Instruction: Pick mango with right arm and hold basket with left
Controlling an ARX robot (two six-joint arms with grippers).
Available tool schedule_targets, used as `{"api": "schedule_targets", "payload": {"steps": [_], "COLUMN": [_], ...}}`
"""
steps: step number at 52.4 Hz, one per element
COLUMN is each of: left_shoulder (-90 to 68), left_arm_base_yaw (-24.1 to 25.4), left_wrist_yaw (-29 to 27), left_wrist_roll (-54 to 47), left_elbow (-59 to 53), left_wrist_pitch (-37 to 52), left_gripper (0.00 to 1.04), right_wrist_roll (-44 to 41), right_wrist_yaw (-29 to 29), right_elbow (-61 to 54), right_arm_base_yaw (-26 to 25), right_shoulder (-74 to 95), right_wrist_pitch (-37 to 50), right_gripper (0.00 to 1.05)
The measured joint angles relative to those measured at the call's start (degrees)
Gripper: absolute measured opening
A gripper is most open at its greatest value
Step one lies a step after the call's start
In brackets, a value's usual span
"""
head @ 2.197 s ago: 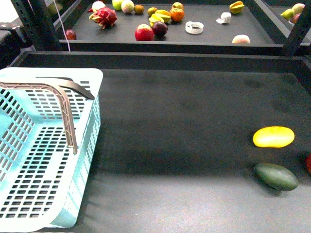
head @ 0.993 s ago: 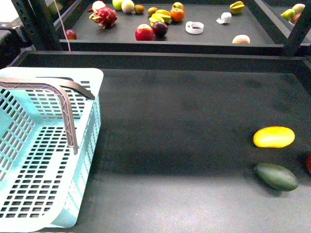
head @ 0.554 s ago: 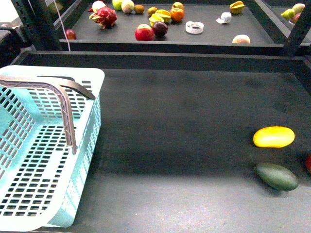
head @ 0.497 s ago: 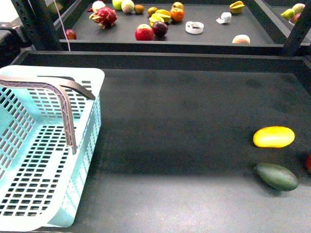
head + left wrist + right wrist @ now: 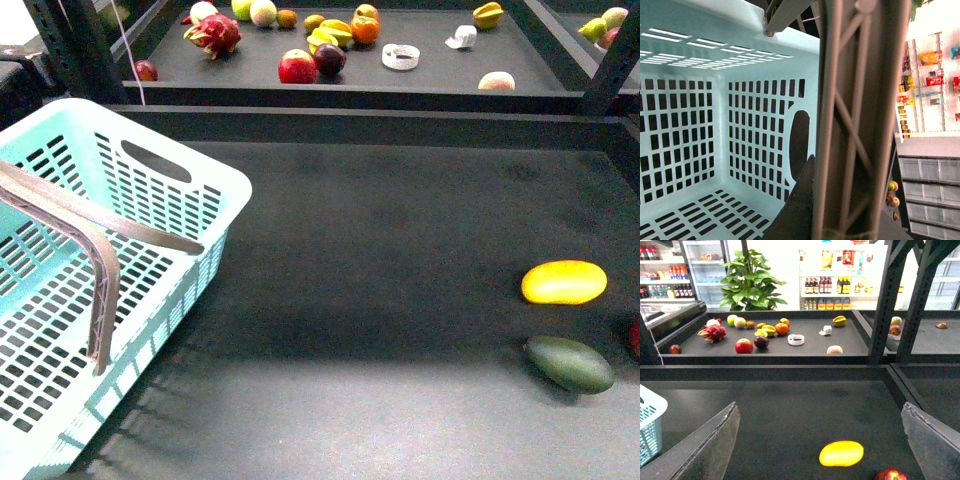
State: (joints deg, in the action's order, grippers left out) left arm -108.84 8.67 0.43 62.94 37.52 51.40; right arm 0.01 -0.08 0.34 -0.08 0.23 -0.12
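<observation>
Lower left of the front view: the basket point(image 5: 228, 186), with two grey-brown handles point(image 5: 100, 300) crossing its open mouth. In the left wrist view one handle fills the centre, and the left tool point(image 5: 800, 205) shows as a dark part beside it; it is clamped on the handle. Lower right: a dark green fruit point(image 5: 570, 363). Just above it, apart, the mango point(image 5: 563, 282) lies on the surface point(image 5: 380, 250). The right tool point(image 5: 819, 412) has its fingers spread wide, short of the mango. Top: a shelf point(image 5: 430, 75) of mixed fruit.
</observation>
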Motion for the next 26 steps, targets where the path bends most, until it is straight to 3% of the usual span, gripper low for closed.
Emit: {"api": "schedule_targets", "payload": {"steps": [12, 26], "left_shoulder": [7.37, 12.04], "left_arm_base_yaw": [-5.42, -13.55], "left_wrist_yaw": [1.73, 8.26], "left_wrist_roll": [-4.59, -15.04], "left_elbow": [-0.39, -0.33], "left_wrist_pitch": [-0.44, 1.44], "left_gripper": [0.07, 0.07], "right_wrist_roll": [0.0, 0.0], "right_wrist_yaw": [0.0, 0.0], "right_elbow": [0.0, 0.0], "right_arm_base_yaw": [0.0, 0.0], "right_shoulder": [0.0, 0.0], "right_wrist_pitch": [0.0, 0.0], "right_gripper": [0.96, 0.96]}}
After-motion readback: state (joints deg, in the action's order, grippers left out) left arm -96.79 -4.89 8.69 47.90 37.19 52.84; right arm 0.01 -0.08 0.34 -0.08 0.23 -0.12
